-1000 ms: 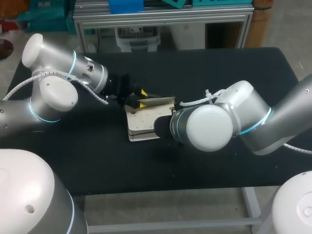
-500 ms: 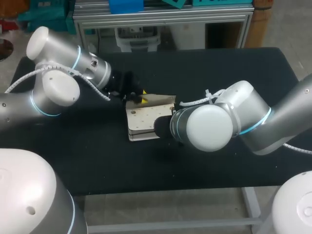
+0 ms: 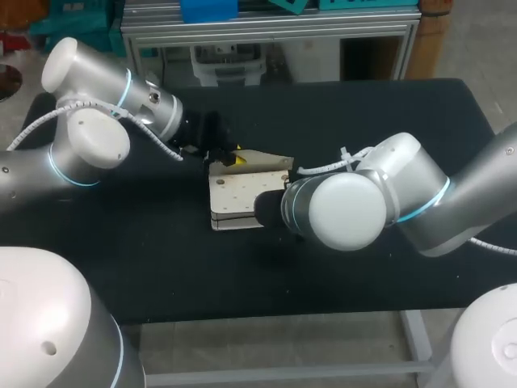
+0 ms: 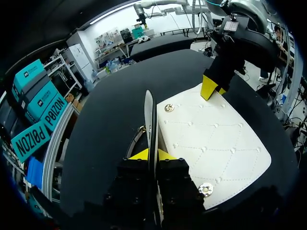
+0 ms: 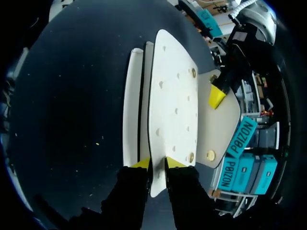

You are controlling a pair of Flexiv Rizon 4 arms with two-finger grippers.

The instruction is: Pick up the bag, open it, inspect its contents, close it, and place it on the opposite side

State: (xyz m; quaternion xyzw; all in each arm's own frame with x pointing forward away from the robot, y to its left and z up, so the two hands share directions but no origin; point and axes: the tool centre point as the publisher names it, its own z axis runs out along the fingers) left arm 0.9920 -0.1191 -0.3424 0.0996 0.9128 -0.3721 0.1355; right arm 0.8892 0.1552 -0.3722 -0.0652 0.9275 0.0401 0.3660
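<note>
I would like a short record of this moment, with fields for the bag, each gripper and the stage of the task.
Object: white quilted bag, lying on the black table
Flap: raised
Left gripper: shut on the flap's edge
Right gripper: shut on the bag's front panel
Contents: not visible
Stage: opening; bag not yet placed

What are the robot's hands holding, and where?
Both hold the white bag: left gripper pinches its lifted flap's edge, right gripper the bag's other end.

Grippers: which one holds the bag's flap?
The left gripper: its jaws pinch the raised flap; the right gripper clamps the quilted panel.
</note>
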